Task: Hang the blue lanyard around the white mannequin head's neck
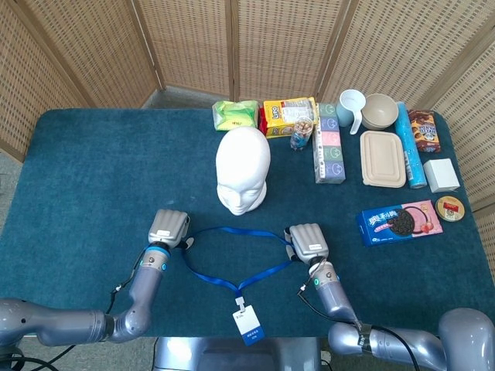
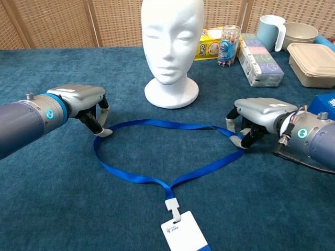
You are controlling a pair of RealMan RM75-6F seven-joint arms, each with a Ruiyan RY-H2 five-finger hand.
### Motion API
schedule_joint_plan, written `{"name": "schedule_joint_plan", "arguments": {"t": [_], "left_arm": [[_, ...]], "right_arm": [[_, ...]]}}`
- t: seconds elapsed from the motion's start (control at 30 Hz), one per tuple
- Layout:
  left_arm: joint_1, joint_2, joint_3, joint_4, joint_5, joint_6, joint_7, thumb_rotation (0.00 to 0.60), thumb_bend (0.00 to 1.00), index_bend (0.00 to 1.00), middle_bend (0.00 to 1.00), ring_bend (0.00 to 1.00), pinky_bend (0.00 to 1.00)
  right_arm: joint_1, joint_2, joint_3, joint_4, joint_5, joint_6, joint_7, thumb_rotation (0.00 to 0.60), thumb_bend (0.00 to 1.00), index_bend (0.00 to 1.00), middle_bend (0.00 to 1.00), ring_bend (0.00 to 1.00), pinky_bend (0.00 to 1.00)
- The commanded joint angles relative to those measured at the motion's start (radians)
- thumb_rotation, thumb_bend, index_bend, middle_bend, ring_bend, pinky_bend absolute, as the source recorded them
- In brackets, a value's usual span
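while the blue lanyard (image 2: 157,151) lies looped, left hand (image 2: 78,102) and right hand (image 2: 259,117) each pinch its strap.
white mannequin head (image 2: 170,49) stands beyond both hands; badge (image 2: 183,232) print unreadable.

- White ID badge with blue bottom band (image 2: 186,235): lower edge cut by chest view frame; printed logo too small to read.
- Blue ribbon lanyard (image 2: 157,180): short stretches hidden beneath fingertips (image 2: 103,132) of left hand (image 2: 78,99) and right hand (image 2: 256,112); actual pinch undeterminable.
- Both forearms: cut by frame edges.
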State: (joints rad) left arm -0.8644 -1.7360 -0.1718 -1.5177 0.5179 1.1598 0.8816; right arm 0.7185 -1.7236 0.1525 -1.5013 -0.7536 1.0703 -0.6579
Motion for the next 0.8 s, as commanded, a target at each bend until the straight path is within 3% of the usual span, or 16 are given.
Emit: {"name": "schedule_joint_plan", "arguments": {"t": [0.03, 0.27, 0.5, 0.8], "left_arm": [[-0.001, -0.002, -0.002, 0.002, -0.002, 0.0, 0.002, 0.486, 0.29, 0.67, 1.0, 1.0, 1.0], [-0.001, -0.003, -0.004, 0.008, -0.011, 0.003, 0.01, 0.485, 0.27, 0.67, 1.0, 1.0, 1.0], [-0.003, -0.003, -0.003, 0.015, -0.021, 0.01, 0.025, 0.486, 0.17, 0.67, 1.0, 1.0, 1.0], [-0.001, -0.017, -0.005, 0.034, -0.008, 0.025, 0.025, 0.49, 0.11, 0.72, 1.0, 1.0, 1.0]], "right_arm": [[-0.001, 0.001, 0.0, 0.001, 0.0, 0.0, 0.001, 0.581, 0.55, 0.65, 1.0, 1.0, 1.0], [-0.002, 0.003, 0.003, 0.005, 0.002, -0.002, 0.007, 0.587, 0.55, 0.65, 1.0, 1.0, 1.0], [-0.003, 0.0, 0.004, 0.01, 0.006, -0.009, 0.014, 0.596, 0.55, 0.65, 1.0, 1.0, 1.0], [-0.005, 0.0, 0.004, 0.016, 0.008, -0.01, 0.017, 0.6, 0.56, 0.65, 1.0, 1.0, 1.0]]}}
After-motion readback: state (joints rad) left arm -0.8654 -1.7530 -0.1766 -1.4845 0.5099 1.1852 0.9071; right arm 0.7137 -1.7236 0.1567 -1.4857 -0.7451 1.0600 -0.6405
